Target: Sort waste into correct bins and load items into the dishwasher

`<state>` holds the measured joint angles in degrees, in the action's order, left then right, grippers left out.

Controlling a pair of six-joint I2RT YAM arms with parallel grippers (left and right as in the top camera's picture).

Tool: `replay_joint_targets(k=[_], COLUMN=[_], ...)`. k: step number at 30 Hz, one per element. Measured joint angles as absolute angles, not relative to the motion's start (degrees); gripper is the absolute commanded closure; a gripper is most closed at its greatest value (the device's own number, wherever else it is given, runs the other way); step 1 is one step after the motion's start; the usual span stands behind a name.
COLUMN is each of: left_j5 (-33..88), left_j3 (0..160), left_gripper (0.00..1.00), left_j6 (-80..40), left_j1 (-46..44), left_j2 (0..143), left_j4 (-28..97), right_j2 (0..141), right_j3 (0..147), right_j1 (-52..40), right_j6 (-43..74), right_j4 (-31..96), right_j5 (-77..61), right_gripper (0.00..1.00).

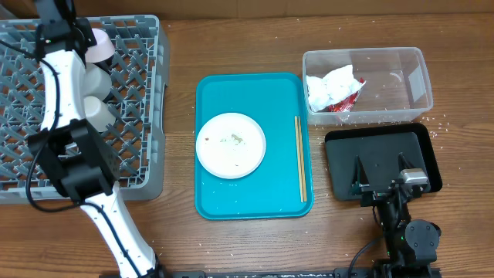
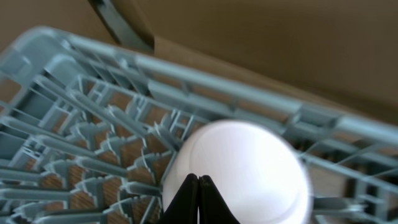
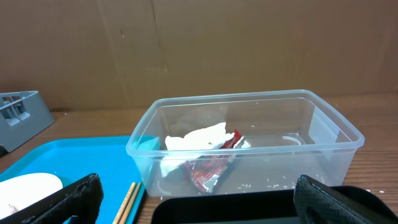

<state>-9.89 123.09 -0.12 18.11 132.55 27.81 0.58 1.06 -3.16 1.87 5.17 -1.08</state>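
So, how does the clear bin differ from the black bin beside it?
The clear bin is transparent with tall walls; the black bin is opaque and shallow. The clear bin holds white paper and a red wrapper; the black bin shows no waste. Both are rectangular.

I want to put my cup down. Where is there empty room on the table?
Bare table runs between the dish rack and the teal tray. The tray is free below the plate, and the black tray's top half is bare. The rack's top is crowded with cups and the left arm.
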Motion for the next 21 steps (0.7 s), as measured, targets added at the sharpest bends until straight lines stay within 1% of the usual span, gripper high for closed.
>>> replay_joint_targets(k=[6, 11, 16, 21], left_j5=[-3.73, 3.09, 4.75, 3.25], left_j3=[123.15, 123.15, 123.15, 123.15], left_gripper=[0.96, 0.96, 0.96, 0.95], left_j6=[-1.39, -1.56, -0.89, 0.16], left_j1=[18.11, 18.11, 18.11, 18.11], left_j2=[125.21, 123.81, 123.81, 125.86], left_j4=[32.10, 35.18, 34.30, 32.21], right_j2=[0.58, 0.58, 0.58, 0.58], right_j3=[1.06, 1.06, 1.06, 1.06], right_j1=[-3.16, -3.16, -3.16, -3.16], right_j6=[1.85, 1.87, 1.87, 1.85], right_j4=[5.17, 5.19, 5.17, 5.17], right_j5=[-1.06, -1.06, -1.06, -1.06], right_gripper=[0.00, 0.00, 0.00, 0.00])
